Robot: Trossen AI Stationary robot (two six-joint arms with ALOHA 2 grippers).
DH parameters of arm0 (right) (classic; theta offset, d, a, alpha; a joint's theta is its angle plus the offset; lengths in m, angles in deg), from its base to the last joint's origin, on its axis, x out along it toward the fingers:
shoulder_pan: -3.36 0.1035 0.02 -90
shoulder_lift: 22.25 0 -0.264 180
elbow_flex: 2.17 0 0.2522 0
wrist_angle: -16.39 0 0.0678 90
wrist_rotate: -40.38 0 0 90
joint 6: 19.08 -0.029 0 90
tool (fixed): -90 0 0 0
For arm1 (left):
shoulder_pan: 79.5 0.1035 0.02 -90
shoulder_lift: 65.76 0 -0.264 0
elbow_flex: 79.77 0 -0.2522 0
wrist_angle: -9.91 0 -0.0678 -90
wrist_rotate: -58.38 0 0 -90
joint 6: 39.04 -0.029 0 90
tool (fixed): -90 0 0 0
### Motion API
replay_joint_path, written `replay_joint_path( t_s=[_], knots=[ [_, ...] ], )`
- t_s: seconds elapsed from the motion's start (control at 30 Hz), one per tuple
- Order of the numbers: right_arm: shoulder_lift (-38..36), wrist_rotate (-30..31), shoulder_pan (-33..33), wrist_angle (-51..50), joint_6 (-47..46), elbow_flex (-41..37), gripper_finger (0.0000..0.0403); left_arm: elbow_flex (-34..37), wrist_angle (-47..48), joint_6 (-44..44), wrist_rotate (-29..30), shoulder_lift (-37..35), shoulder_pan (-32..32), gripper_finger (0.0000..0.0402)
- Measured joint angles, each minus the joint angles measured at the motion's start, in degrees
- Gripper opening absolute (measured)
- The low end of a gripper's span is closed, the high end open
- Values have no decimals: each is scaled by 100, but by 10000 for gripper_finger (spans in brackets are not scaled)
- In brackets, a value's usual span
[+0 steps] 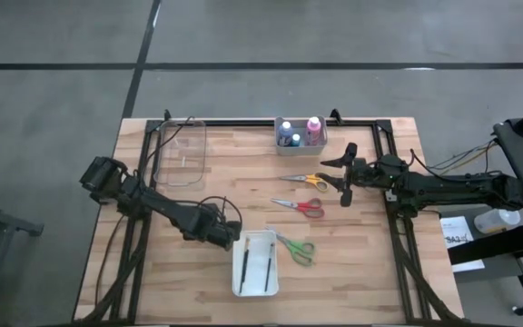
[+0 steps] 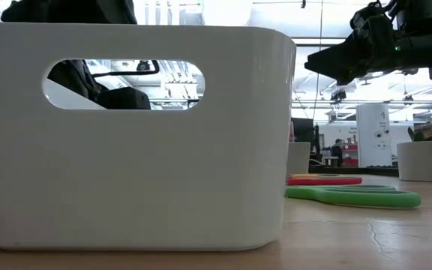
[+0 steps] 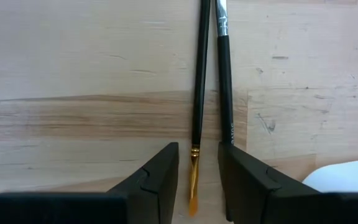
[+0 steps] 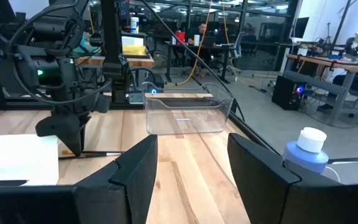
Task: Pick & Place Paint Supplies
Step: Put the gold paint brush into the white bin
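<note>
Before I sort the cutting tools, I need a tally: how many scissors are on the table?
3. The orange-handled scissors lie nearest the bottle bin, the red-handled scissors just below them, and the green-handled scissors beside the white tray. None appear hidden.

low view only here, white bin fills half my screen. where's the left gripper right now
observer: left gripper is just outside the white bin, on the left arm's side, pointing down at the table.
operator: anything in its fingers
observer: no, jaws stand open. a thin brush lies on the wood between them, with a second brush right beside it.
operator: bin empty?
observer: no, two brushes lie inside it.
</note>
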Motion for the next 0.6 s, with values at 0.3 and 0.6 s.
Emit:
replay_joint_path(
  t_s=[0.3, 0.6],
  knots=[
    [0, 0, -2, 0, 0, 1, 193, 5, -26, 4, -37, 0, -28, 126],
    [0, 0, -4, 0, 0, 1, 193, 4, 176, 152, 31, -93, -168, 118]
  ],
)
